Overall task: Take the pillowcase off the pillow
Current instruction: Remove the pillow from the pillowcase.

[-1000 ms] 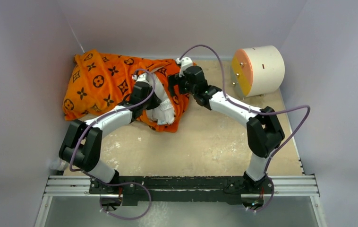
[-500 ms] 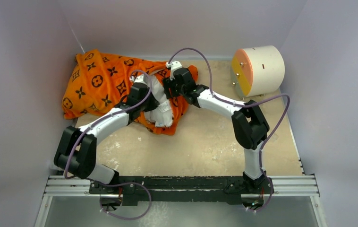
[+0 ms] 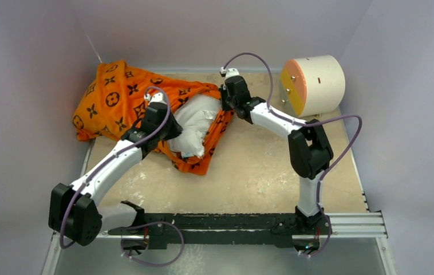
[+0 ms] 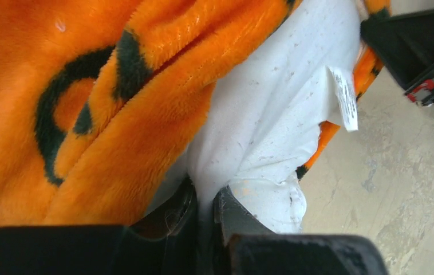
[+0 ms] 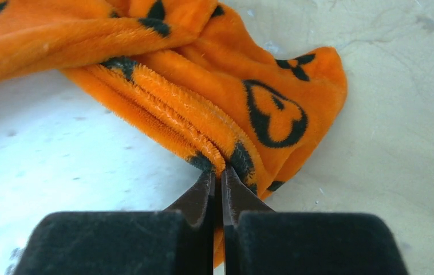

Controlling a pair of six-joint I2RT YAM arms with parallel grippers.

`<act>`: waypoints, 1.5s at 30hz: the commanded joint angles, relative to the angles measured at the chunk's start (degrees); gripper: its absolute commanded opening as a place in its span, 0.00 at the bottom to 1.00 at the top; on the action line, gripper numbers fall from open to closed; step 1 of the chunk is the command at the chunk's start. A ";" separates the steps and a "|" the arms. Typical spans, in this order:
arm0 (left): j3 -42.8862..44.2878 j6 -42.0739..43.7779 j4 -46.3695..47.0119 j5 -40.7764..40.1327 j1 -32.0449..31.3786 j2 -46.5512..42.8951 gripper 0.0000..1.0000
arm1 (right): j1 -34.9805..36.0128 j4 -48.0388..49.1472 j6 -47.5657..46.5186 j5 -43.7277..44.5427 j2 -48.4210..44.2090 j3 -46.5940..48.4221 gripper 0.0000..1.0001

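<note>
The bright orange pillowcase (image 3: 117,100) lies bunched at the back left, its open end spread around the white pillow (image 3: 194,123), whose end sticks out. My left gripper (image 3: 170,129) is shut on a pinch of the pillow's white cloth (image 4: 260,132), next to the orange plush (image 4: 89,86) and a small paper tag (image 4: 343,97). My right gripper (image 3: 225,106) is at the case's right-hand opening. Its fingers (image 5: 203,192) are shut on the folded orange hem (image 5: 214,137), with the pillow (image 5: 60,160) just to the left.
A white cylinder with an orange face (image 3: 312,85) lies at the back right. Grey walls close in on the left, back and right. The tan tabletop (image 3: 260,166) stretches toward the metal rail (image 3: 220,224) at the near edge.
My right gripper went from open to shut on the pillowcase hem. The left arm pulled back toward the near left, and more of the white pillow shows outside the case.
</note>
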 commanded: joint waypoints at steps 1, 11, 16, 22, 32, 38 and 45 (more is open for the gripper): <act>7.53 2.60 -11.89 -7.28 1.86 -6.50 0.00 | -5.56 1.11 -0.50 9.34 0.19 -2.35 0.00; 26.22 3.88 -15.20 2.13 6.39 -5.67 0.00 | -11.67 4.51 4.05 5.94 2.84 -8.47 0.06; 29.14 1.28 -12.81 7.27 7.95 -5.47 0.00 | -11.70 7.03 5.31 2.61 4.69 -9.24 0.17; 24.91 -2.71 -5.80 13.25 8.05 -5.20 0.00 | -11.85 14.82 5.59 -10.18 -4.06 -15.30 0.50; 21.46 -6.55 7.83 14.84 7.88 -0.32 0.00 | -20.41 29.84 33.07 -29.74 -33.42 -34.94 0.99; 24.14 -8.09 13.81 17.35 7.45 3.23 0.00 | -15.30 40.46 46.84 -34.42 -33.48 -39.72 0.99; 26.96 -9.63 17.05 18.13 6.60 4.68 0.00 | -8.07 49.70 54.40 -33.34 -28.32 -37.33 0.99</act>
